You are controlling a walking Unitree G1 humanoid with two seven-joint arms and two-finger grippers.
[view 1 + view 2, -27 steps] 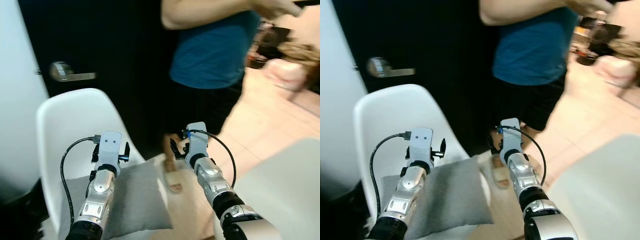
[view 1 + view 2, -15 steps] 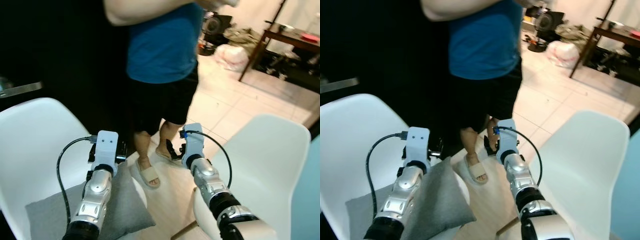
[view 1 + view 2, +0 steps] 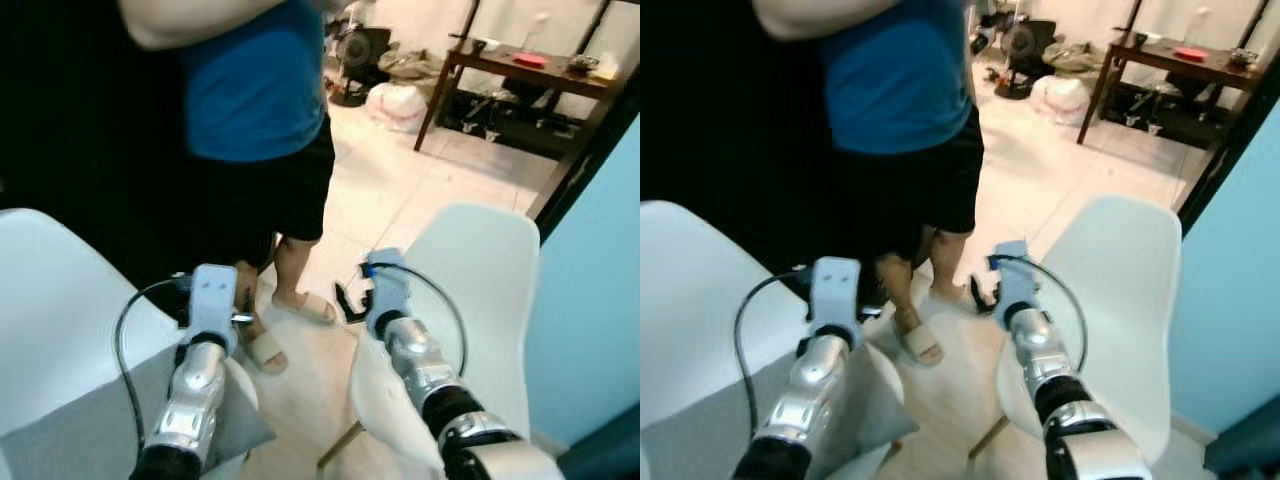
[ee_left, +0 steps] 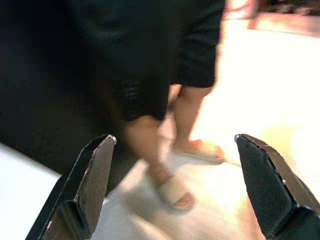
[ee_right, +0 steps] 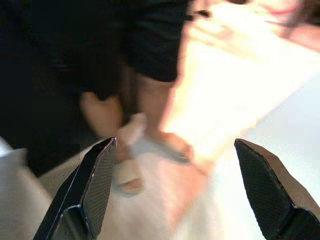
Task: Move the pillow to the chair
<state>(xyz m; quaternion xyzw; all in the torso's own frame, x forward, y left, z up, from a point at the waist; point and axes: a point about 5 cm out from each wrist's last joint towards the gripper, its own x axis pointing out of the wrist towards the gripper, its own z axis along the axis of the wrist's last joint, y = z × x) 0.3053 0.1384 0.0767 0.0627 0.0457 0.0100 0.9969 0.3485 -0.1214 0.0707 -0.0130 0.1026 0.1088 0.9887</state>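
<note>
My main worry is the person [image 3: 250,110] standing close in front of me at 12 o'clock, in a blue shirt and black shorts, with sandalled feet [image 3: 262,352] on the floor just beyond both arms. If I reach or step forward, I judge an arm could strike a leg or foot. The views are also soft with blur, so my aim at anything would be poor.

The grey pillow [image 3: 90,430] lies on the seat of a white chair [image 3: 50,330] at about 8 o'clock, partly under my left arm. A second white chair [image 3: 470,290] stands at about 1 o'clock, and my right forearm passes over its front edge. If that second chair is the target, the pillow is not there yet; it looks to be already on a chair, so I could easily misjudge whether the job is done.

The left pincer [image 4: 175,185] is spread wide and grips nothing, with the person's legs visible between its fingers [image 4: 92,175]. The right pincer [image 5: 172,187] is likewise released, wide apart and empty, over the floor near the sandals. Neither touches the pillow.

A dark wooden side table [image 3: 520,80] stands far off at 1 o'clock.
</note>
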